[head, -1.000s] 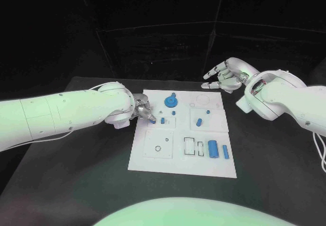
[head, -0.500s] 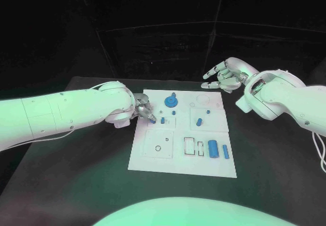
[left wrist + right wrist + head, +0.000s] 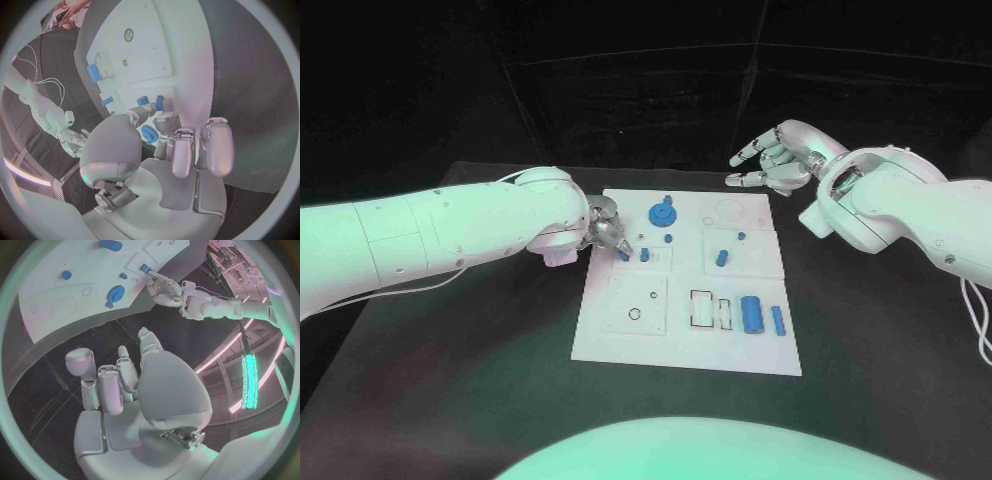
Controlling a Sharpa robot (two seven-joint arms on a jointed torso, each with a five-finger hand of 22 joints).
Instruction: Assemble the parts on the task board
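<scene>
The white board (image 3: 646, 345) lies in the middle of the black table (image 3: 459, 380). Near its right edge a large blue cylinder (image 3: 753, 315) lies beside a slimmer blue bar (image 3: 777, 320). Farther back, a blue peg (image 3: 721, 258) lies right of centre, and a small blue part (image 3: 645, 255) sits just right of another small part (image 3: 625, 254) at the left edge. The left hand (image 3: 602, 229) reaches over that edge, fingertips pinching this part. A blue round gear (image 3: 662, 213) sits at the far end. Beyond the board's far right corner, the right hand (image 3: 780, 160) hovers above the table, fingers spread, holding nothing.
</scene>
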